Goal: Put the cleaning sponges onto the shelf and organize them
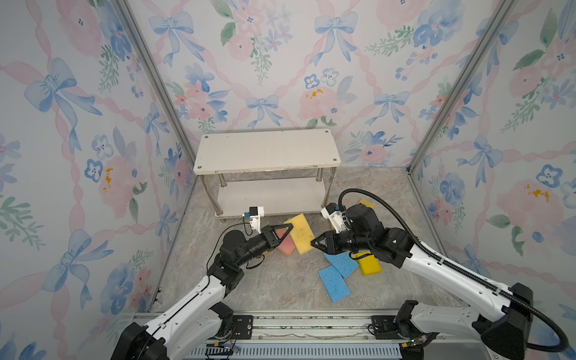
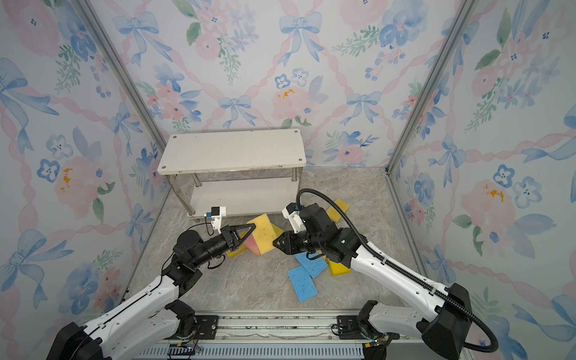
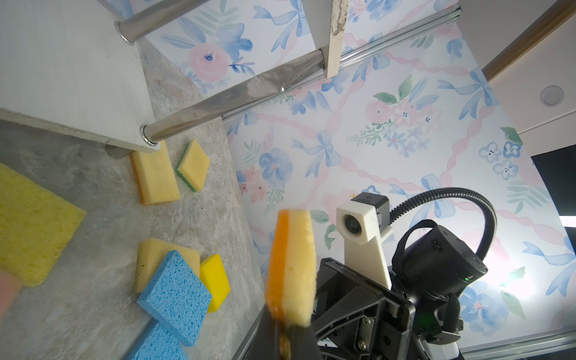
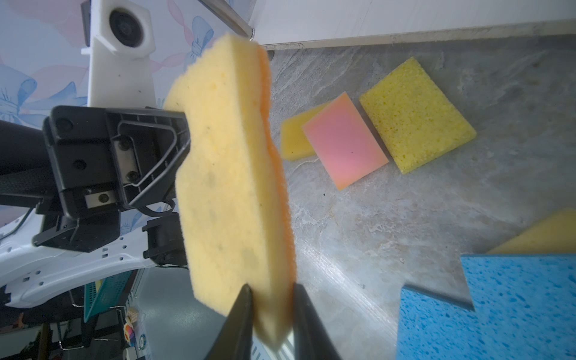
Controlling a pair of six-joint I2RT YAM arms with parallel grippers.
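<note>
Yellow foam on one face, the orange-backed sponge [image 4: 224, 174] is hanging in the air between both pincers. The left gripper [image 4: 184, 131] is clamping its side, while the right gripper [image 4: 271, 311] is pinching its end, one finger pressing on each face. Around them the other cleaning sponges are lying loose on the marbled floor [image 1: 274, 286]: the pink sponge [image 4: 344, 140] is overlapping a yellow one, the blue sponges [image 1: 341, 263] are touching beside the right arm, and the shelf [image 1: 265, 149] is standing behind them against the back wall.
</note>
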